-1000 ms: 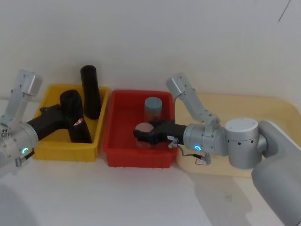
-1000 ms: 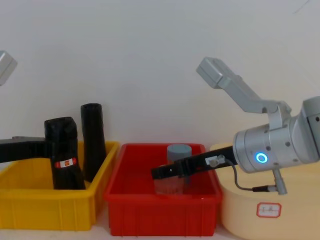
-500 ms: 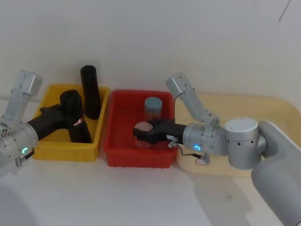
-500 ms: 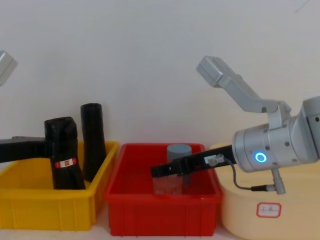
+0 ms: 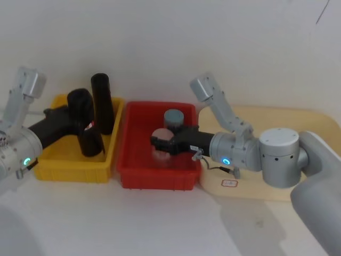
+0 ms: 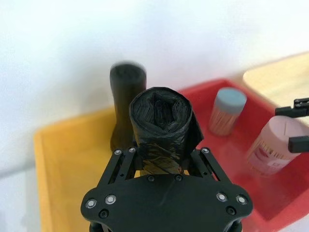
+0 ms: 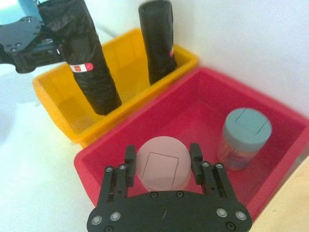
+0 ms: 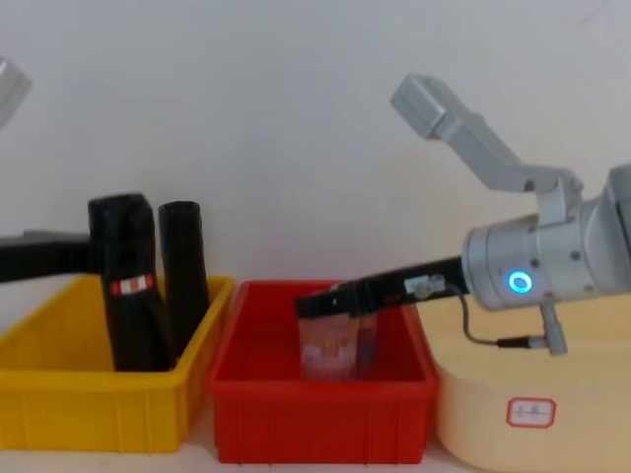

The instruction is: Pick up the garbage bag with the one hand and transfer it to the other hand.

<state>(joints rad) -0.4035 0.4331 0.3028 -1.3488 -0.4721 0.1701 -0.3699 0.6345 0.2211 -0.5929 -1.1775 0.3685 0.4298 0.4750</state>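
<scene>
Firmly, left fingers [image 6: 126,162] clamp the crinkly black cylindrical garbage bag [image 6: 161,121]; right fingers [image 7: 195,162] pinch a round pink-lidded jar [image 7: 161,169].

White table [image 5: 160,224] bearing two plastic bins and a cream tub.
The yellow bin [image 5: 69,172] sits below the left gripper [image 5: 80,113]. The red bin [image 5: 157,180] stands just beside it, directly beneath the right gripper [image 5: 160,145]. The rounded cream tub [image 5: 298,120], with a small label [image 5: 229,183], lies back along that gripper's arm, beside the red bin.
</scene>
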